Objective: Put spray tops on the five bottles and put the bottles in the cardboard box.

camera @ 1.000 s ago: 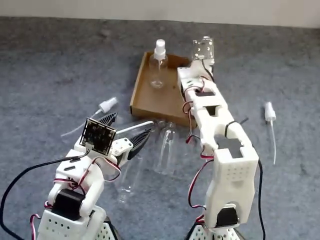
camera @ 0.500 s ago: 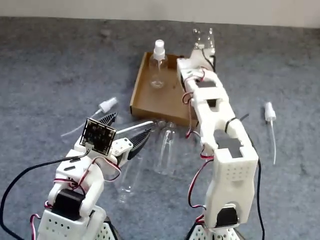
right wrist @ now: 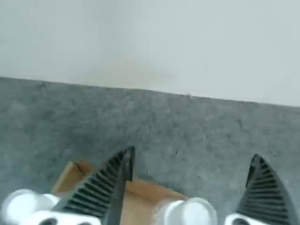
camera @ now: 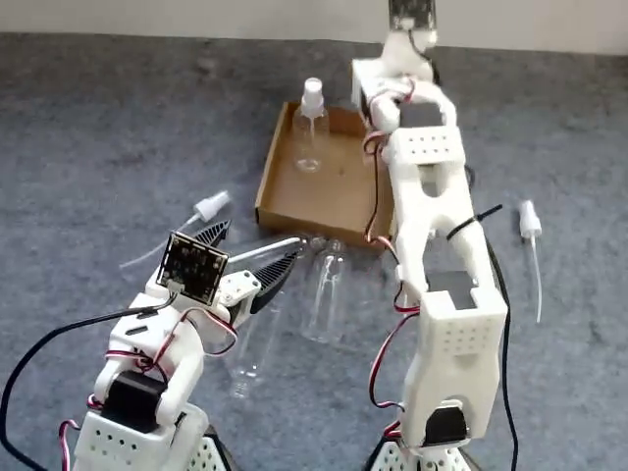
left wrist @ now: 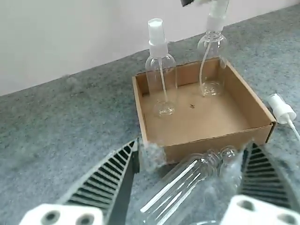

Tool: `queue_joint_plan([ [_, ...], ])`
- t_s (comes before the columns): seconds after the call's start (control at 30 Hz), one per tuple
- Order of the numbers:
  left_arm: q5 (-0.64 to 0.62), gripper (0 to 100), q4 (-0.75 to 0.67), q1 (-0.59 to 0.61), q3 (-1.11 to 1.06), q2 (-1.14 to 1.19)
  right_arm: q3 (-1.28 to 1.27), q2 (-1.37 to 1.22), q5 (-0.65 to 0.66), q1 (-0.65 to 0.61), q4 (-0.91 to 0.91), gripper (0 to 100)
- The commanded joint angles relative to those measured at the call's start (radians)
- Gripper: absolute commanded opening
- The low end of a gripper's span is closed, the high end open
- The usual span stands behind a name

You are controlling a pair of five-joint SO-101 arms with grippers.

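On the left: left gripper [camera: 263, 241] with jaws spread wide and nothing held, hovering above a bare bottle [left wrist: 183, 180] flat on the carpet [camera: 118, 118] just short of the cardboard box [left wrist: 197, 143]. Lying roughly lengthwise below the fingers, neck aimed at the box wall, so a straight close across the body looks like the play; plainly the nearer arm for it. Neighbouring bottle [camera: 329, 285] just beside it, equally bare. No caps on either yet, with a loose spray top [camera: 211, 205] near the left jaws and a far spray top [camera: 529, 220] well off beyond the right arm. Up at the box's far rim, right gripper [right wrist: 192, 157] raised high, jaws wide and empty, right above a capped bottle [left wrist: 212, 47] standing in the box near a second capped bottle [left wrist: 159, 70].
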State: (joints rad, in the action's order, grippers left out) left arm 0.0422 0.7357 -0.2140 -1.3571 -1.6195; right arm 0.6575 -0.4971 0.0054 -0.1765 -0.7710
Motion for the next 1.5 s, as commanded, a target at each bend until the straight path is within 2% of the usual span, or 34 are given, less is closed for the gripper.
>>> queue_joint_plan([
  [0.0, 0.006, 28, 0.0, 0.013, 0.004, 0.007, 0.259, 0.03, -0.011, 0.01, -0.3, 31.4],
  [0.2, 0.006, 28, 0.0, 0.015, 0.004, 0.007, 0.521, 0.027, -0.006, 0.01, -0.711, 30.6],
  [0.33, 0.006, 28, 0.0, 0.015, 0.004, 0.007, 0.621, 0.027, 0.009, 0.047, -0.883, 20.5],
  [0.47, 0.005, 28, 0.0, 0.015, 0.004, 0.007, 0.616, 0.022, 0.23, 0.148, -0.998, 16.8],
  [0.57, 0.003, 28, 0.002, 0.015, 0.004, 0.002, 0.501, 0.022, 0.258, 0.3, -0.969, 16.8],
  [0.63, 0.003, 28, 0.003, 0.015, 0.004, 0.001, 0.426, 0.022, 0.324, 0.389, -0.924, 16.8],
  [0.8, 0.003, 28, 0.003, 0.015, 0.004, -0.001, 0.211, 0.021, 0.516, 0.504, -0.763, 16.8],
  [1.13, 0.003, 28, 0.003, 0.013, 0.004, 0.005, -0.249, 0.019, 0.535, 0.55, -0.369, 16.8],
  [1.33, 0.003, 28, 0.005, 0.01, 0.002, 0.007, -0.383, 0.019, 0.535, 0.599, -0.234, 16.8],
  [1.47, 0.005, 28, 0.0, 0.007, -0.019, -0.002, -0.4, 0.012, 0.537, 0.619, -0.211, 16.8],
])
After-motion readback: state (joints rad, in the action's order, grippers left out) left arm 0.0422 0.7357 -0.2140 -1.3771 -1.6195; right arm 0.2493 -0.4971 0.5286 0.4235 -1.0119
